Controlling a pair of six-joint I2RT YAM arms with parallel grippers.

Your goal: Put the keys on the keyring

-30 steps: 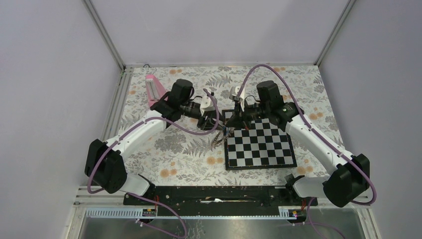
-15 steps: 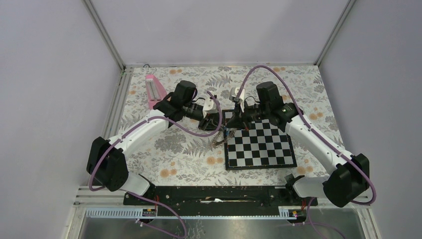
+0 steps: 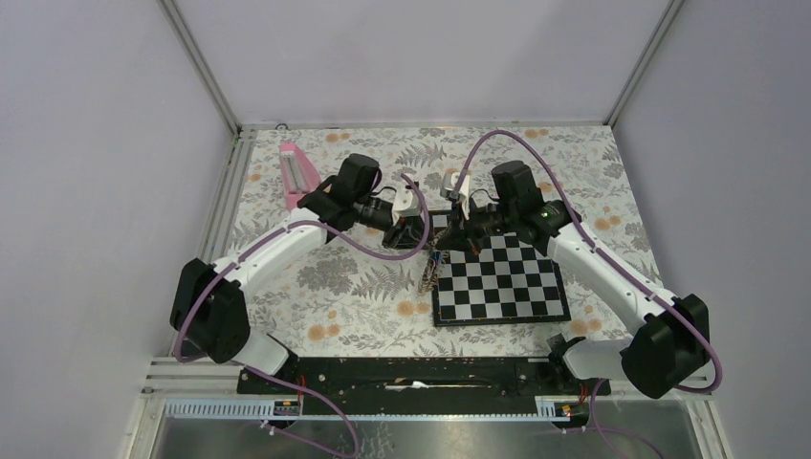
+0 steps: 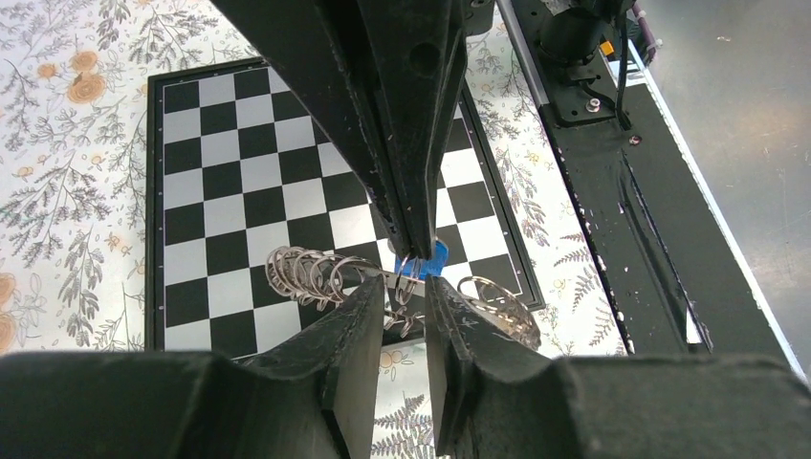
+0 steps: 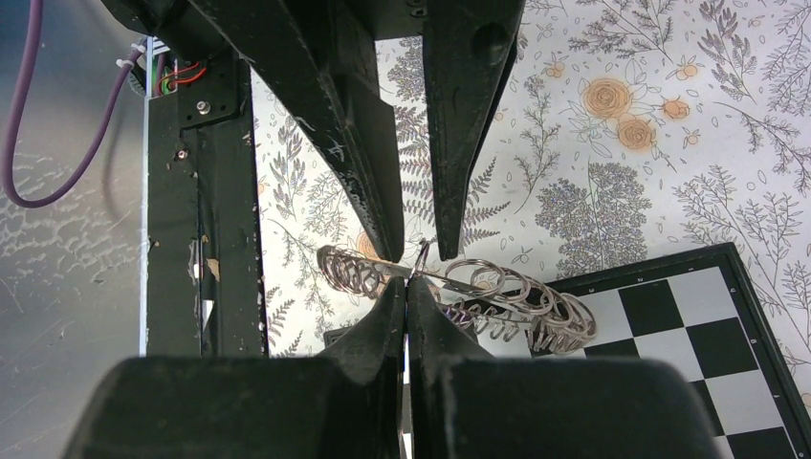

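Both grippers meet above the chessboard's [image 3: 497, 277] far left corner. My right gripper [image 3: 444, 233] [image 5: 406, 285] is shut on the thin band of the keyring [image 3: 428, 270] [image 5: 521, 306], a metal loop strung with several small rings that dangles below. The key's blue head [image 4: 435, 260] shows just behind the right fingertips [image 4: 413, 239]; whether it is pinched too I cannot tell. My left gripper [image 3: 422, 234] [image 4: 404, 292] stands open, its jaws a narrow gap apart and straddling the keyring [image 4: 306, 275] band and a small ring.
A pink box [image 3: 298, 172] lies on the flowered cloth at the far left. The black rail [image 3: 411, 375] with the arm bases runs along the near edge. Purple cables loop over both arms.
The left jaws have narrowed around the keyring band. The two grippers have drawn closer together, and the dangling keyring now hangs more steeply.
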